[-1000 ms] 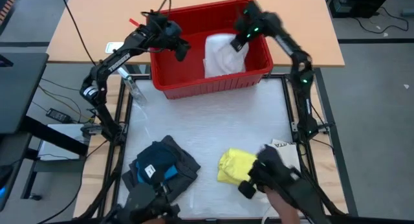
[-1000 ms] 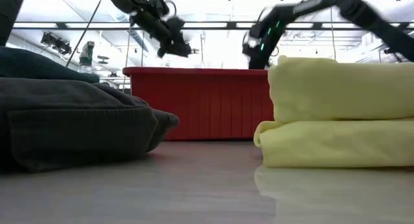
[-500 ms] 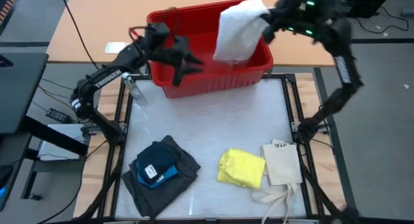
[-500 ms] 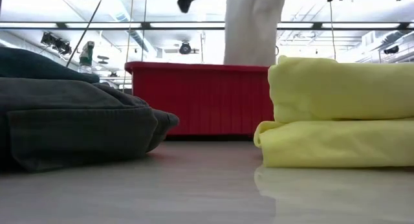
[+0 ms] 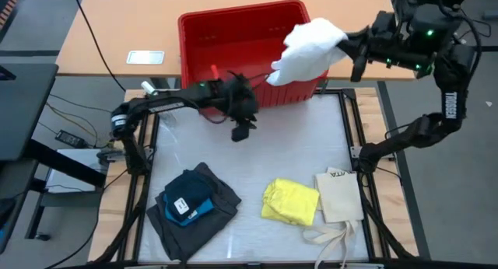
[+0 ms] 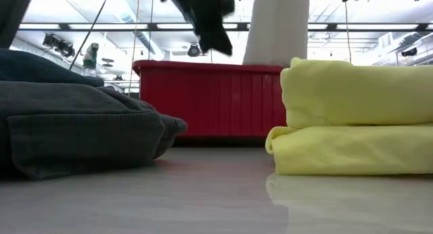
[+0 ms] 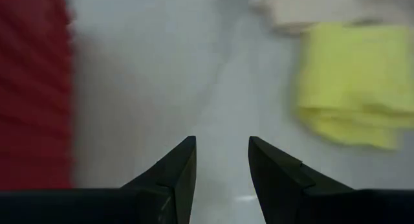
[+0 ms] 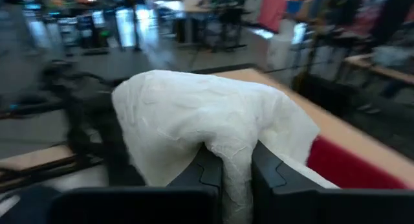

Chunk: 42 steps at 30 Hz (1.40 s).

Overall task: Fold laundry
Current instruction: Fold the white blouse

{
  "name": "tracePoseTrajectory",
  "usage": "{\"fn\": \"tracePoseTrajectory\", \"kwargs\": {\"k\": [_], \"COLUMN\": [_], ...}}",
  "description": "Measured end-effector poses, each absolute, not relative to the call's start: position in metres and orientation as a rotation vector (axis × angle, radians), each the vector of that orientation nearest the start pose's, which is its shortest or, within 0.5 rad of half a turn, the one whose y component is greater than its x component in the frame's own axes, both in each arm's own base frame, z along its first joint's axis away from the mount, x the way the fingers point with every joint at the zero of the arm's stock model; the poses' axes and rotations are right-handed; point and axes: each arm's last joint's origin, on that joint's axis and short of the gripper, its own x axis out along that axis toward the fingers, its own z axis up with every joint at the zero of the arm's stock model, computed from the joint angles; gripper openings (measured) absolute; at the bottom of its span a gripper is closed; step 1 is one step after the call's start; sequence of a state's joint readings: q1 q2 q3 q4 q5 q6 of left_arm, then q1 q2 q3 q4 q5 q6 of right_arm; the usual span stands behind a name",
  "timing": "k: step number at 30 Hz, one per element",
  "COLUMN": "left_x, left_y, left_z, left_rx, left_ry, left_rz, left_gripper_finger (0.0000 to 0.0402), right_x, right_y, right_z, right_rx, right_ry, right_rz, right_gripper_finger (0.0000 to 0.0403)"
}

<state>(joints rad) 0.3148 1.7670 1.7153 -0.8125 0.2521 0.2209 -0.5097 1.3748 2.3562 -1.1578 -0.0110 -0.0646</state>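
White cloth lifted out of the bin, unfolded.

The white cloth piece [image 5: 310,50] is clamped in the right gripper [image 8: 237,179] and hangs above the red bin [image 5: 204,29]; the left gripper [image 7: 222,160] is parted and empty, well above the table [image 5: 296,148]. A pick-up step is judged in hand; next, the cloth must be carried to bare table and spread flat.

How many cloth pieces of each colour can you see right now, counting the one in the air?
White: 1, hanging from the right gripper as white cloth
Dark grey: 1, shorts
Blue: 1, blue piece on the shorts
Yellow: 1, yellow piece
Cream: 1, tote bag
Total: 5
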Motion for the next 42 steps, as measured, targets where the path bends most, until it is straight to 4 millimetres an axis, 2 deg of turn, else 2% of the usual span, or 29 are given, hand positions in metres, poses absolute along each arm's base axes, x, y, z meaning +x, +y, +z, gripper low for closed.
{"fn": "tracePoseTrajectory", "kwargs": {"k": [3, 7, 13, 17, 21, 25, 28, 30, 33, 35, 37, 39, 42], "left_x": [0.378, 0.383, 0.368, 0.353, 0.336, 0.321, 0.313, 0.309, 0.308, 0.308, 0.309, 0.309, 0.310], "left_y": [0.130, 0.169, 0.237, 0.271, 0.292, 0.300, 0.298, 0.293, 0.284, 0.277, 0.269, 0.261, 0.251], "left_z": [0.316, 0.296, 0.288, 0.295, 0.293, 0.295, 0.301, 0.306, 0.318, 0.326, 0.334, 0.342, 0.351], "left_rx": [0.005, 0.003, 0.009, -0.028, -0.078, -0.105, -0.119, -0.112, -0.101, -0.094, -0.079, -0.062, -0.042], "left_ry": [0.875, 0.875, 0.780, 0.653, 0.652, 0.678, 0.700, 0.715, 0.691, 0.672, 0.653, 0.634, 0.615], "left_rz": [0.104, 0.235, 0.396, 0.432, 0.454, 0.475, 0.462, 0.445, 0.416, 0.392, 0.379, 0.367, 0.346], "left_gripper_finger": [0.0143, 0.0143, 0.0129, 0.0110, 0.0099, 0.0091, 0.0086, 0.0082, 0.0079, 0.0077, 0.0077, 0.0077, 0.0077], "right_x": [0.134, 0.142, 0.170, 0.196, 0.222, 0.244, 0.251, 0.250, 0.246, 0.243, 0.244, 0.247, 0.251], "right_y": [-0.066, -0.063, -0.065, -0.071, -0.080, -0.082, -0.074, -0.065, -0.050, -0.042, -0.037, -0.038, -0.052], "right_z": [0.575, 0.555, 0.516, 0.480, 0.423, 0.351, 0.296, 0.264, 0.232, 0.221, 0.219, 0.224, 0.240], "right_rx": [0.021, 0.107, 0.243, 0.270, 0.315, 0.415, 0.518, 0.588, 0.693, 0.747, 0.767, 0.768, 0.748], "right_ry": [0.254, 0.443, 0.686, 0.803, 0.902, 0.941, 0.983, 1.031, 1.092, 1.126, 1.130, 1.112, 1.023], "right_rz": [-0.432, -0.444, -0.453, -0.483, -0.517, -0.461, -0.386, -0.344, -0.277, -0.238, -0.216, -0.206, -0.244], "right_gripper_finger": [0.0035, 0.0035, 0.0035, 0.0035, 0.0035, 0.0035, 0.0035, 0.0035, 0.0035, 0.0035, 0.0035, 0.0035, 0.0035]}}
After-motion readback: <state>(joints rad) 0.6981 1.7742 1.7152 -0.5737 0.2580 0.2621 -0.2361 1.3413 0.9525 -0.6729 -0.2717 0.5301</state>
